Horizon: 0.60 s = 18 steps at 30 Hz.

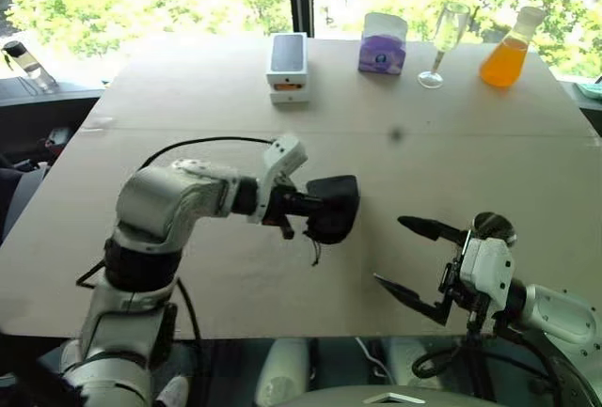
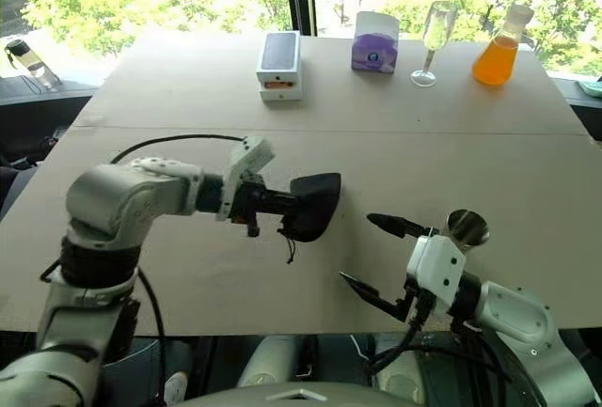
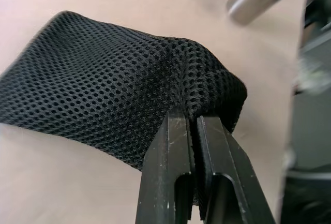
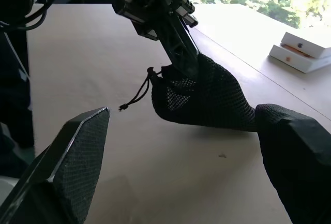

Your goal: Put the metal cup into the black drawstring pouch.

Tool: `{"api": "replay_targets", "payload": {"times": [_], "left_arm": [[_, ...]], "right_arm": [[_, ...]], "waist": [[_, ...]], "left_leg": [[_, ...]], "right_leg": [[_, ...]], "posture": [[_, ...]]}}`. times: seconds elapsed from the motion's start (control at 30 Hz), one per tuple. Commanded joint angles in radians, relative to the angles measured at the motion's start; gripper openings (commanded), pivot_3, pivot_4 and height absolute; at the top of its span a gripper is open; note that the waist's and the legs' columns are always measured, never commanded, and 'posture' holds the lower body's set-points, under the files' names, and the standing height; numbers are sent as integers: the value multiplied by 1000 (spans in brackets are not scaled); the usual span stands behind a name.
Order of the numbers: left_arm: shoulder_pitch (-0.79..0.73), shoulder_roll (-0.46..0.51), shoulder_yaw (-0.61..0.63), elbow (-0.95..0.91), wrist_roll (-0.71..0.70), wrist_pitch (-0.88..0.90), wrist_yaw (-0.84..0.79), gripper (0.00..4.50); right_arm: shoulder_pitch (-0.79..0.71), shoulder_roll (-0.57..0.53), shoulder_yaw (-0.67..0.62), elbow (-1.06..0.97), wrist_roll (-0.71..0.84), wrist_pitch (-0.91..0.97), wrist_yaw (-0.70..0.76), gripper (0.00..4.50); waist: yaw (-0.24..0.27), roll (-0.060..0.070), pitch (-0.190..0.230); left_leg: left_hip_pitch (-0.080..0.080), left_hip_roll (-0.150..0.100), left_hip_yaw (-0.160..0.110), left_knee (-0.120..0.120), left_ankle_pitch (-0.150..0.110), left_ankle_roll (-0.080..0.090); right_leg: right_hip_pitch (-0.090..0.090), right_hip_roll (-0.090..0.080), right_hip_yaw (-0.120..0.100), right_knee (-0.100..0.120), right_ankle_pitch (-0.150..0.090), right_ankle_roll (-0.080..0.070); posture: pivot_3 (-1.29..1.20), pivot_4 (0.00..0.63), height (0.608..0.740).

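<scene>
Box [image 1: 288, 66], wine glass [image 1: 445, 42], juice bottle [image 1: 511, 49] — far table [image 1: 235, 275] edge, well apart.

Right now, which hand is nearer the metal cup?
Right. The right hand is open, with the metal cup just beside its wrist on the table. The left hand is well across the table from the cup, shut on the black drawstring pouch.

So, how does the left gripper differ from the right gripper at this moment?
The left gripper is shut on the black drawstring pouch, pinching its mesh fabric at the gathered end; the right gripper is wide open and holds nothing. The left gripper is nearer the middle of the table; the right gripper is at the near edge, beside the metal cup. Both have two black fingers.
</scene>
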Motion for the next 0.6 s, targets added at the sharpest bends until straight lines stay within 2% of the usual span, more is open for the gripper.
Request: {"api": "replay_targets", "payload": {"times": [0.03, 0.1, 0.17, 0.27, 0.37, 0.4, 0.47, 0.53, 0.6], "left_arm": [[-65, -58, 19, 94, -12, 79, 84, 132], [-71, -74, -20, 108, 3, 45, 126, 132], [-90, -120, -7, 154, -5, 46, 155, 132], [-94, -162, -28, 207, 6, 4, 196, 132], [-113, -217, -2, 287, 8, -2, 237, 132], [-116, -223, -6, 297, 7, -15, 244, 132], [-126, -240, -12, 319, 7, -49, 257, 132], [-135, -253, -21, 337, 8, -77, 267, 132], [-142, -274, -31, 348, 10, -99, 283, 132]], "right_arm": [[-50, 18, -57, -83, 46, 125, -111, 4500], [-82, -22, -77, -151, 69, 227, -139, 4500], [-145, -85, -128, -252, 57, 394, -220, 4500], [-242, -227, -286, -296, 317, 606, -263, 4500], [-288, -410, -504, -292, 542, 857, -320, 4500], [-300, -454, -565, -262, 649, 924, -373, 4500], [-288, -578, -702, -204, 877, 1013, -376, 4500], [-270, -647, -765, -168, 1004, 1051, -418, 4500], [-228, -674, -761, -149, 1013, 1094, -466, 4500]], "waist": [[-2, 0, 0], [-2, 0, 0], [1, 1, 1], [5, 0, 1], [13, 0, 3], [13, -1, 3], [13, -1, 4], [13, -1, 4], [14, -1, 4]], "left_leg": [[0, 0, 0, 0, 0, 0], [0, 1, 0, -1, 3, -5], [0, 1, 0, -1, 3, -5], [-1, 1, 0, -1, 3, -5], [-2, -2, 0, -1, 1, -3], [-3, -2, -1, -1, -1, 1], [-4, -2, -2, -1, -1, 2], [-4, -2, -2, -2, -1, 2], [-5, -2, -2, -3, -1, 2]], "right_leg": [[0, 1, 1, 0, 0, 0], [-1, 2, 2, 0, 0, 0], [-1, 2, 3, 0, 1, -1], [-2, 1, 3, 0, 3, -4], [-2, -4, 1, -1, 1, -7], [-2, -5, 1, -1, 1, -8], [-2, -7, 2, -1, 1, -8], [-2, -10, 2, -2, 1, -9], [-2, -10, 2, -2, 1, -9]], "posture": [[0, 150, 737], [0, 150, 737], [0, 150, 737], [0, 150, 737], [0, 150, 737], [0, 150, 737], [0, 150, 737], [0, 150, 737], [0, 150, 737]]}}
